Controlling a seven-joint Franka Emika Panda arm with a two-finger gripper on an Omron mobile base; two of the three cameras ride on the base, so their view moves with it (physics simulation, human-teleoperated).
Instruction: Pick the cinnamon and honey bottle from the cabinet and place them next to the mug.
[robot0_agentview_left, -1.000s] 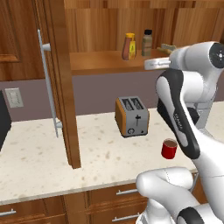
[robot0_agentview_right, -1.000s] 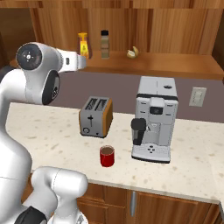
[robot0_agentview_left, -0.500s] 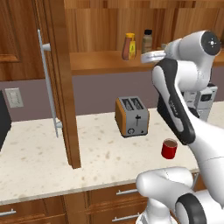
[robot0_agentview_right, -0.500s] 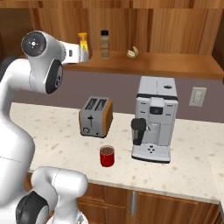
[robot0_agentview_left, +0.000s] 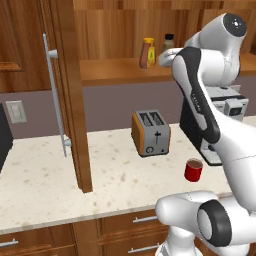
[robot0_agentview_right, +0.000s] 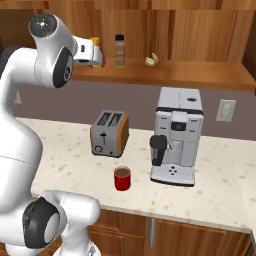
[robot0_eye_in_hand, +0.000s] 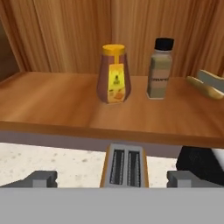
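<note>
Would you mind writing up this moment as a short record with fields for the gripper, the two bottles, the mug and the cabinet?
gripper: open, empty, facing the shelf
honey bottle: upright on the shelf, left of the cinnamon in the hand view
cinnamon: upright on the shelf, apart from the honey bottle
mug: on the counter in front of the toaster
cabinet: door open

A kitchen: wood cabinet (robot0_agentview_left: 65, 90), speckled counter (robot0_agentview_left: 45, 175), toaster (robot0_agentview_left: 151, 132) and coffee machine (robot0_agentview_right: 176, 135).
</note>
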